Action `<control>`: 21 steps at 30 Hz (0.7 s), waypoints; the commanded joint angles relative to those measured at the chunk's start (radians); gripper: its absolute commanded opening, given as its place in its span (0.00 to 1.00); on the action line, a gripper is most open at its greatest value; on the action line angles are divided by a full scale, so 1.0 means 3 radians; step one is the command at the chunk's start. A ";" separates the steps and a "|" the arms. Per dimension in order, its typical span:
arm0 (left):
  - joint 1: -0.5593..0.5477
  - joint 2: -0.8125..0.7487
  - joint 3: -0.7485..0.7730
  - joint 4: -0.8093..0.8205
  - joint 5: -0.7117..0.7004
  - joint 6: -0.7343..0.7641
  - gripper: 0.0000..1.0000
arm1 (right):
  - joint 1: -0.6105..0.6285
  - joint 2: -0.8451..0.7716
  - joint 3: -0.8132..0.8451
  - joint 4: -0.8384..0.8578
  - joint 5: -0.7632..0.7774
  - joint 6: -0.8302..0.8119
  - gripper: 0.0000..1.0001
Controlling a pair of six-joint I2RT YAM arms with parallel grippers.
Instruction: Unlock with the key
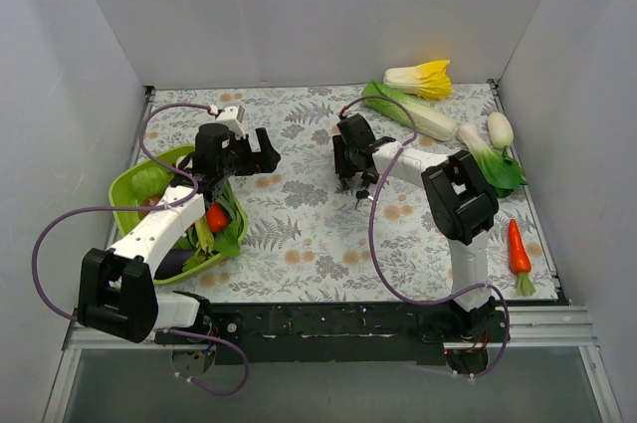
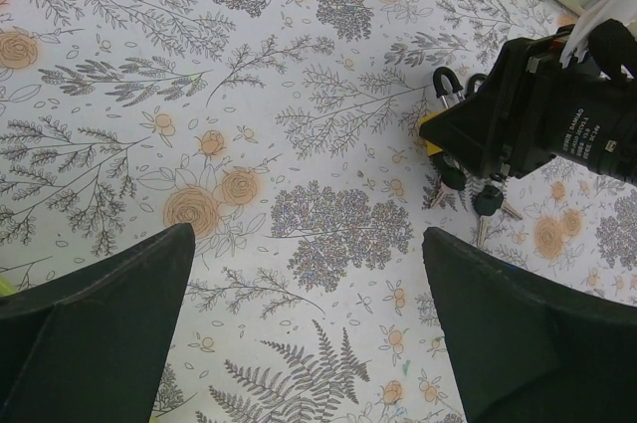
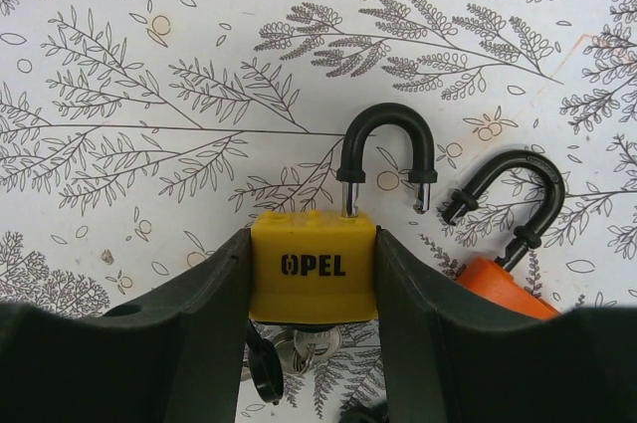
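Right gripper [image 3: 313,244] jaws clamped on yellow padlock [image 3: 314,279]. Its shackle [image 3: 386,129] looks swung free, with the key [image 3: 299,350] seated beneath. Left gripper [image 2: 309,239] jaws apart above worktop [image 2: 299,65]. Hold clamp steady, don't jog key.

I see the key [image 3: 302,348] bunch: small silver blades, blk heads, right under yellow padlock [image 3: 313,266] base; can't tell if one's inserted.
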 commanded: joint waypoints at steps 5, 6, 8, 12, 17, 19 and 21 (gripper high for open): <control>0.0024 -0.0075 0.0015 0.0041 0.0006 -0.0004 0.98 | 0.0015 -0.0225 0.0019 0.0137 -0.0080 0.0048 0.62; 0.0024 -0.0090 0.0005 0.0046 0.0006 -0.0009 0.98 | 0.0015 -0.0271 -0.0011 0.0162 -0.0105 0.0033 0.68; 0.0029 -0.0111 -0.0005 0.0066 -0.0040 -0.0019 0.98 | 0.0015 -0.0363 -0.0057 0.0244 -0.0172 0.0007 0.78; 0.0044 -0.0213 -0.0077 0.0138 -0.0142 -0.0050 0.98 | 0.0015 -0.0716 -0.0175 0.0357 -0.0182 -0.0085 0.90; 0.0125 -0.0427 -0.0194 0.0286 -0.0224 -0.0234 0.98 | -0.0122 -0.1221 -0.0650 0.0806 -0.0361 -0.0141 0.91; 0.0202 -0.0514 -0.0251 0.0373 -0.0194 -0.0392 0.98 | -0.0199 -0.1385 -0.0849 0.0955 -0.0427 -0.0182 0.91; 0.0320 -0.0657 -0.0332 0.0521 -0.0178 -0.0464 0.98 | -0.0363 -0.1636 -0.1156 0.1113 -0.0499 -0.0177 0.90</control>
